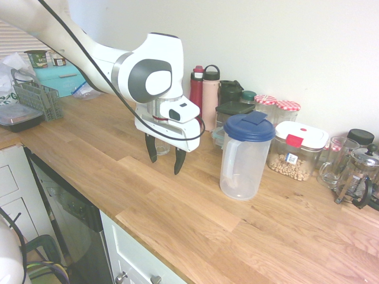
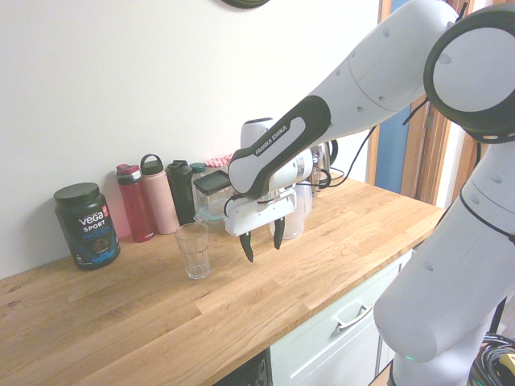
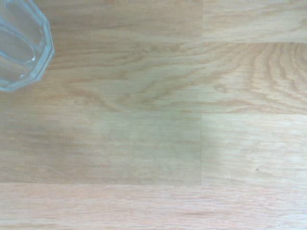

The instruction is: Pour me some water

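Going left to right in the first exterior view: a grey basket (image 1: pixel 39 98) and a black tray (image 1: pixel 18 116) sat at the far left end of the wooden counter (image 1: pixel 195 225), with a teal box (image 1: pixel 59 78) behind them. The gripper (image 1: pixel 165 155) hung above bare wood, pointing straight down, fingers spread wide and grasping nothing. A glass (image 1: pixel 161 148) stood just behind it, mostly hidden by the fingers there. Along the wall: a red bottle (image 1: pixel 196 89), a pink bottle (image 1: pixel 210 96), then dark flasks (image 1: pixel 231 94).

Right of the gripper stood the jug (image 1: pixel 243 157), clear plastic with a blue lid (image 1: pixel 249 126), upright on the counter and apart from the gripper. Water (image 1: pixel 237 189) was only a faint shallow layer at the jug's bottom, hard to make out.

Behind the jug: two jars with red checked lids (image 1: pixel 277 105), a white-lidded tub of chickpeas (image 1: pixel 296 151), a glass mug (image 1: pixel 333 161) and a coffee press (image 1: pixel 358 177) at the far right.

Second exterior view: black protein tub (image 2: pixel 86 225) at the left and the glass (image 2: pixel 193 250) empty, near the gripper (image 2: pixel 262 238) but not touching. Wrist view showed only wood and the glass's rim (image 3: pixel 21 43) in one corner.
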